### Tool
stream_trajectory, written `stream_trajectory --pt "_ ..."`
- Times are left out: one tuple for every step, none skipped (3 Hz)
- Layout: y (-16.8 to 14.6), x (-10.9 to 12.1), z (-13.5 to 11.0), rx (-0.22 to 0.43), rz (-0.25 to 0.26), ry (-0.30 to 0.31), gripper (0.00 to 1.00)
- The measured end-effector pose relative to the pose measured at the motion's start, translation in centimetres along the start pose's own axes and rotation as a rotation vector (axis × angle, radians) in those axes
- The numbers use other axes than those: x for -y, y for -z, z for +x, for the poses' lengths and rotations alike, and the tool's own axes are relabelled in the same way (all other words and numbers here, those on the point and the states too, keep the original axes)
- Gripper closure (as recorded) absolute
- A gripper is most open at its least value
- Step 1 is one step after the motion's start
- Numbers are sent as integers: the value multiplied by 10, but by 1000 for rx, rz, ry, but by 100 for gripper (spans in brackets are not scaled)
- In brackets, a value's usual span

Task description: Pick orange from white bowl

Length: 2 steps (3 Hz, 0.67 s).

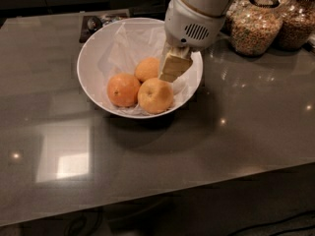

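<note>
A wide white bowl (90, 58) sits on the grey, glossy bench (231, 151), toward the back and a little left of centre. Crumpled white tissue paper (123, 45) lines it and rises along the far wall. Three round fruits lie together on the paper in the near half of the bowl. The orange (155, 95), the palest and most yellow of the three, is at the front right and shows a small dark dimple on top. A deeper reddish-orange fruit (123, 89) touches it on the left. A slightly smaller mid-orange fruit (147, 69) sits just behind the two, between them.

The white arm (202, 9) comes in from the upper right and leans over the bowl's right rim. Its tan hand (173, 67) hangs inside the bowl, tilted, just above and behind the orange and beside the mid-orange fruit. The hand is pressed together, but it cannot be told whether its tip touches any fruit.

Behind the arm at the far right stand two glass jars, one (252, 31) filled with pale mixed cereal, the other (297, 26) with darker cereal. A small dark item (96, 23) lies on the bench just behind the bowl's left rim.
</note>
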State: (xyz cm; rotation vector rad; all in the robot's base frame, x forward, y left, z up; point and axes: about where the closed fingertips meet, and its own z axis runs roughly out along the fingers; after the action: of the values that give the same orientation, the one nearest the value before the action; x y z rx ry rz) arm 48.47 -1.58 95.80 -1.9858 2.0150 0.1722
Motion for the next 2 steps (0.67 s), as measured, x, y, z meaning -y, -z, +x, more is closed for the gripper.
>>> stream_trajectory --pt "0 0 0 0 0 0 81" --pt "0 0 0 0 0 0 58"
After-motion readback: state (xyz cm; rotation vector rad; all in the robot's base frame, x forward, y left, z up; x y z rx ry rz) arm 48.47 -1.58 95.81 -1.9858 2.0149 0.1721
